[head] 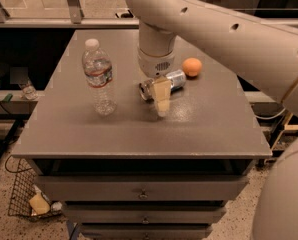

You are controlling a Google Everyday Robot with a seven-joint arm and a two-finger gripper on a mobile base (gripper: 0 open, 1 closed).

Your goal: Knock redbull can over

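Note:
The redbull can point(175, 79) lies on its side on the grey table point(139, 129), near the middle toward the back, with its shiny silver end point(146, 89) pointing left. My gripper point(161, 98) hangs from the cream arm just in front of the can and covers its middle. It reaches down close to the tabletop. The gripper holds nothing that I can see.
A clear water bottle point(99, 77) with a white cap stands upright left of the can. A small orange fruit point(191, 67) sits right behind the can. The big arm links span the upper right. Drawers sit under the tabletop, and a wire basket point(26, 199) is on the floor at the left.

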